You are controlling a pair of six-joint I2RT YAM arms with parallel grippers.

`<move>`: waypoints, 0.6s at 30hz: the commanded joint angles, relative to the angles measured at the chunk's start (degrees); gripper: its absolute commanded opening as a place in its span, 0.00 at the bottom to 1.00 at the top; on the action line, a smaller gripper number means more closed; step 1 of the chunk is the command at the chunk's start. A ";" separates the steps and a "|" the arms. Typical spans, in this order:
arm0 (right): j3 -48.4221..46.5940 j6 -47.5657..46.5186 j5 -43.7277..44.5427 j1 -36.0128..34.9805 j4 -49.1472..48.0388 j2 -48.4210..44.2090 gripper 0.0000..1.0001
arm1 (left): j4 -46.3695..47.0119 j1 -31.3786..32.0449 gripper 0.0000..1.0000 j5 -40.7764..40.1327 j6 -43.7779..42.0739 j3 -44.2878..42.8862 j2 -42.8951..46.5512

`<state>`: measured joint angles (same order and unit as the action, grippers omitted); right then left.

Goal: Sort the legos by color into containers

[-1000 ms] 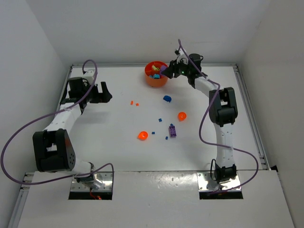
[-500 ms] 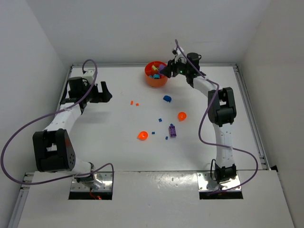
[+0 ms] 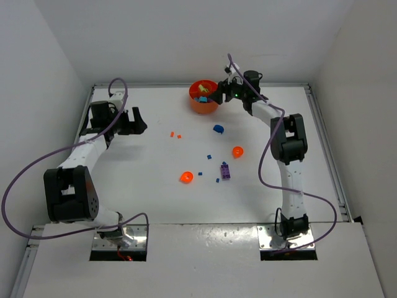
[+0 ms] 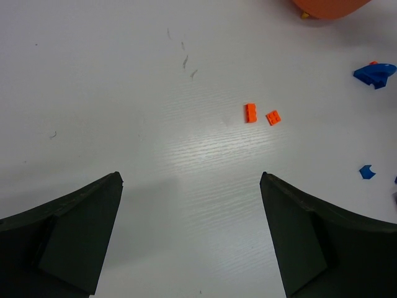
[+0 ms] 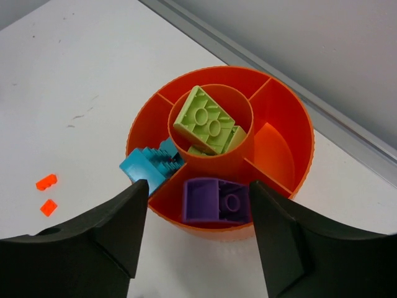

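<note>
Nearby: a white table [image 3: 155,205] carries loose pieces, all well apart from the dish; two tiny orange plastic squares [image 4: 250,112] lie side by side; a blue plastic piece [image 3: 218,129], two rounded orange bits [image 3: 237,151], a loose purple studded brick [image 3: 225,171] and small blue specks [image 3: 209,156] are scattered mid-table
Dish: the round bright-orange plastic dish with inner dividers [image 5: 291,118] stands at the table's far edge; a lime green brick [image 5: 209,124] lies tilted in its centre well; a cyan brick [image 5: 152,164] pokes over the rim of the left compartment; a second purple brick [image 5: 217,200] sits in the nearest compartment
Right gripper [image 3: 216,93]: hovers at the dish's near rim; fingers apart, gripping nothing; the second purple brick shows below the gap
Left gripper [image 4: 190,179]: far left, well apart from the dish; fingers spread wide over bare table, the orange squares ahead of them
Hard to make out: the right fingers cover the dish's near wall on both sides; the left wrist view cuts the dish to a sliver; the specks' shapes are too small to tell
</note>
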<state>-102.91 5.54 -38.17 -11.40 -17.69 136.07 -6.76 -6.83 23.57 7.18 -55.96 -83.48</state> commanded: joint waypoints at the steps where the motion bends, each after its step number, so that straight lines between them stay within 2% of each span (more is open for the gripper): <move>1: -2.12 -0.80 -1.38 -0.20 -3.84 -0.63 0.66 | 1.93 -0.73 1.00 1.39 0.73 -1.52 0.16; 3: -2.12 -0.79 -0.85 -0.20 -3.84 -1.42 0.76 | 1.93 -0.73 1.00 2.08 0.73 -1.52 0.16; 7: -2.12 1.83 -1.46 0.93 -1.82 -4.84 0.76 | 1.93 -0.73 1.00 2.62 1.26 -1.52 1.39; 10: -0.72 1.84 -2.08 0.94 4.21 -10.54 0.69 | 1.93 -0.73 1.00 2.62 1.26 -1.52 3.58; 12: 3.32 -1.23 -2.08 0.94 9.49 -15.02 0.65 | 1.93 -0.73 1.00 2.62 1.26 -0.20 4.99; 13: 7.68 -1.23 -2.08 0.94 14.22 -20.09 0.63 | 1.93 -0.73 1.00 2.62 0.74 0.32 5.78; 18: 23.79 -6.85 6.35 -0.11 28.04 -35.94 0.61 | -2.63 1.73 1.00 -5.62 -1.46 1.99 9.38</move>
<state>-84.01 3.18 -34.98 -10.66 1.08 108.18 -7.94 -6.09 22.11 7.44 -54.98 -76.88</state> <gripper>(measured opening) 0.613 0.995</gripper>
